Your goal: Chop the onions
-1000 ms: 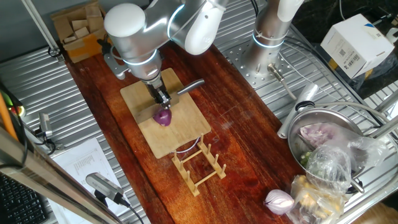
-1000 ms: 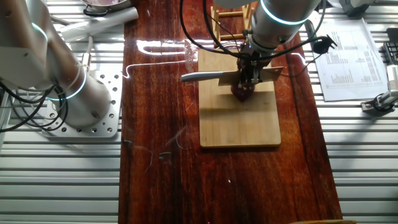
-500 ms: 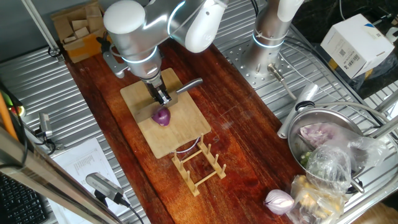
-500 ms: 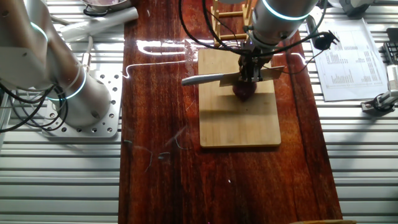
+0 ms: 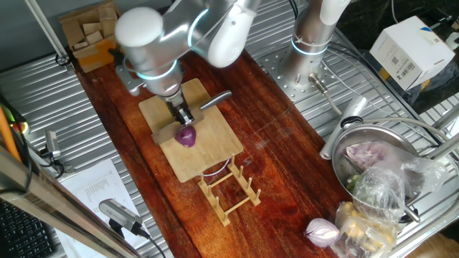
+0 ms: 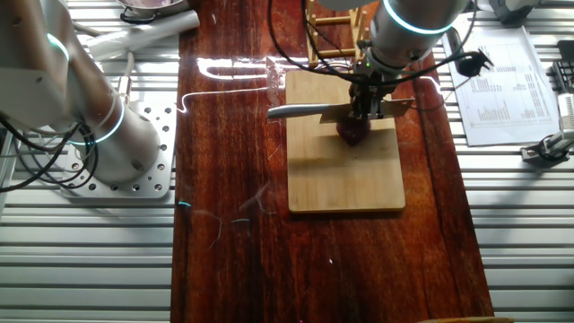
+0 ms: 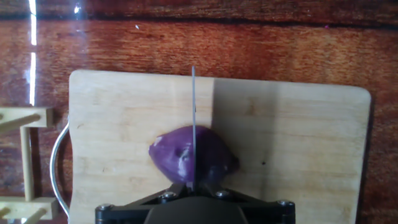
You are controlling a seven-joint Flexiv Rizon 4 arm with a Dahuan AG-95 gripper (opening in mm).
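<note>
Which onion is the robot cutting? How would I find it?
Look for the pale wooden cutting board on the dark red table. The purple onion sits on it, under the knife held by the gripper. It's small, dark and shiny, unlike the pale pink onion near the bags.

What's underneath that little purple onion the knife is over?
The purple onion sits on a wooden cutting board, which lies on the dark wooden table. The knife hides the onion's midline.

The hand (image 5: 183, 117) sits low over the cutting board (image 5: 215, 154), with the knife (image 6: 309, 111) lying across it and the purple onion (image 5: 186, 136) right under the blade. A wooden rack (image 5: 229, 190) stands just beside the board's near end. The board's other half (image 6: 345, 179) is bare. The robot's base (image 6: 108, 148) stands on the metal surface (image 6: 90, 251), beside the table.
</note>
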